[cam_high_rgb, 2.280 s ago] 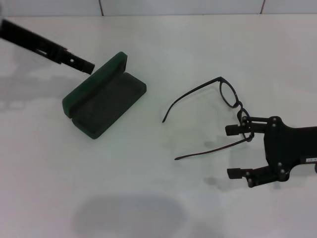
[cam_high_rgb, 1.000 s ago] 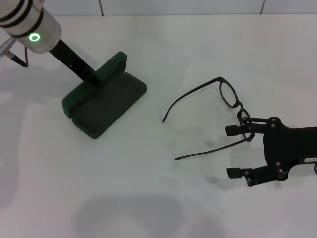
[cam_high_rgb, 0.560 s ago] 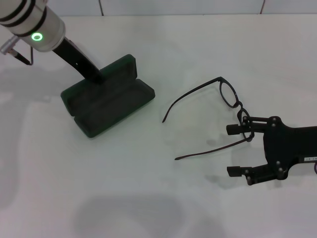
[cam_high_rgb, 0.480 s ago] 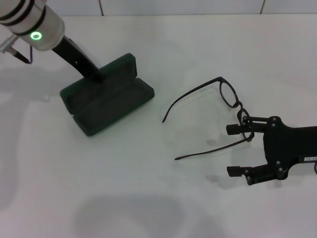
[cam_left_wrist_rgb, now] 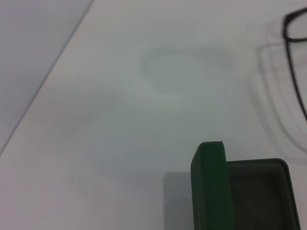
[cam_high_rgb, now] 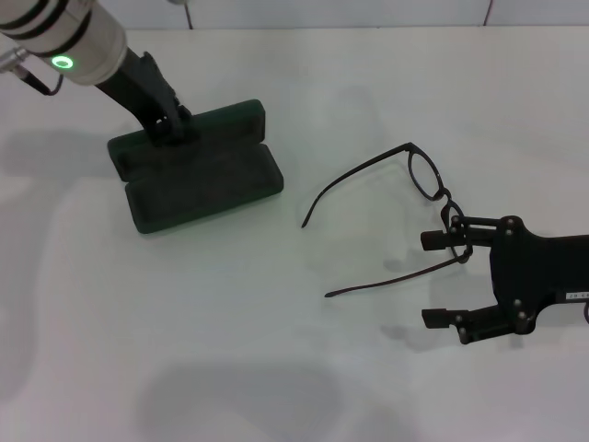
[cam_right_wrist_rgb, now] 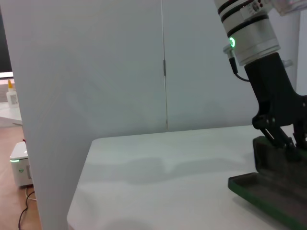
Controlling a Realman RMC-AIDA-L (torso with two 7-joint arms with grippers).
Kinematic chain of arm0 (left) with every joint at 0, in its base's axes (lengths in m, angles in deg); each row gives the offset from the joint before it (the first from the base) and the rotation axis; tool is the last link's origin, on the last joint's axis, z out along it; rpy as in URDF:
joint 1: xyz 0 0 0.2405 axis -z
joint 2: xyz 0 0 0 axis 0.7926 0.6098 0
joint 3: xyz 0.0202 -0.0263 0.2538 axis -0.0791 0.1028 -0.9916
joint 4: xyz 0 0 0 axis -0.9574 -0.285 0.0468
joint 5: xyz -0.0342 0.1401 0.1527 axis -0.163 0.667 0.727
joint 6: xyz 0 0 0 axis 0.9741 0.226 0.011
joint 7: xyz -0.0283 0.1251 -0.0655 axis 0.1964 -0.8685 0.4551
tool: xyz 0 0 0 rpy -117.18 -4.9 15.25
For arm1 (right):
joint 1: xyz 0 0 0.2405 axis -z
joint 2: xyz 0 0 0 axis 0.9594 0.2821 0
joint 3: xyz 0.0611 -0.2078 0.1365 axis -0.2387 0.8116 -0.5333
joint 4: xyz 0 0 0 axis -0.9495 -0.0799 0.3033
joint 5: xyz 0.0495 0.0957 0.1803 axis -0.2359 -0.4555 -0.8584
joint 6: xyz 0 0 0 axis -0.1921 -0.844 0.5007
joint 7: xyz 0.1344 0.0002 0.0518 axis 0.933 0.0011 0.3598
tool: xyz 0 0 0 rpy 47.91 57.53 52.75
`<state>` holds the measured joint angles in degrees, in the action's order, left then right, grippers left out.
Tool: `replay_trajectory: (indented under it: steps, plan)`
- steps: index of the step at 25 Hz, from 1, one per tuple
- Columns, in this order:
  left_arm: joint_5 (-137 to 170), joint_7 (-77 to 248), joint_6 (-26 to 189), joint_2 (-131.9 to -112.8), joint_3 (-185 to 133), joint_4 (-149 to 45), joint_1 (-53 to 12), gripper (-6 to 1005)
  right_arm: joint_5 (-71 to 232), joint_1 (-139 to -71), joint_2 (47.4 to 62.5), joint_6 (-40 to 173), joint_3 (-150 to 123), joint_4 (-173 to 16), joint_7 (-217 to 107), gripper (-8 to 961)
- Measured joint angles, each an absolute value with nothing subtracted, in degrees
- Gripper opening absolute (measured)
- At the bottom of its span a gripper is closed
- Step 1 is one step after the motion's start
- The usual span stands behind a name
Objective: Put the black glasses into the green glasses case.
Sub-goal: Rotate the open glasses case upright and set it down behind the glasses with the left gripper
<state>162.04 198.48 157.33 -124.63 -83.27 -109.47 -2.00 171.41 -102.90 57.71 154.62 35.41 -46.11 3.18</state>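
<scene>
White counter carries everything. Left gripper (cam_high_rgb: 166,124) grips the case (cam_high_rgb: 198,180) lid, so a jerk could slide it away. Right gripper (cam_high_rgb: 442,281) waits with fingers apart above the glasses (cam_high_rgb: 405,198); lowering carelessly could snag a thin temple.

Dark green case (cam_high_rgb: 198,170), black glasses (cam_high_rgb: 405,198)

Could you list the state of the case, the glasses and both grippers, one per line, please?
Case: open, lid upright, nothing inside.
Glasses: unfolded, lying on the table, outside the case.
Left gripper: at the case's lid, gripping its edge.
Right gripper: open, raised over the glasses' right end, one finger above the nearer lens, holding nothing.
</scene>
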Motion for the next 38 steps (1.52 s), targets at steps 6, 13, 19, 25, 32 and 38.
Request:
replay_trajectory:
  steps: [6, 13, 19, 25, 32, 38]
  plan:
    - [161.97, 191.39, 154.39, -125.37, -83.34, -109.16, -1.4, 205, 171.34, -102.89, 57.72, 154.84, 35.42, -46.1, 3.18, 870]
    - [161.85, 188.05, 151.0, -126.87, -84.75, -109.33, -1.25, 205, 171.52, -102.86, 57.79, 155.0, 35.5, -46.1, 3.19, 870]
    - [160.87, 190.05, 149.45, -127.14, -88.83, -108.27, -1.18, 205, 171.65, -102.71, 57.8, 155.04, 35.5, -46.1, 3.24, 870]
    - [156.87, 190.38, 150.48, -127.13, -90.04, -108.33, -1.18, 206, 171.76, -102.69, 57.8, 155.07, 35.5, -46.1, 3.26, 869]
    - [156.05, 190.06, 150.16, -127.17, -91.88, -107.85, -1.14, 206, 171.76, -102.7, 57.74, 155.07, 35.5, -46.1, 3.27, 869]
    - [156.37, 190.08, 149.91, -127.17, -92.54, -107.76, -1.4, 206, 171.78, -102.7, 57.71, 155.06, 35.5, -46.1, 3.27, 869]
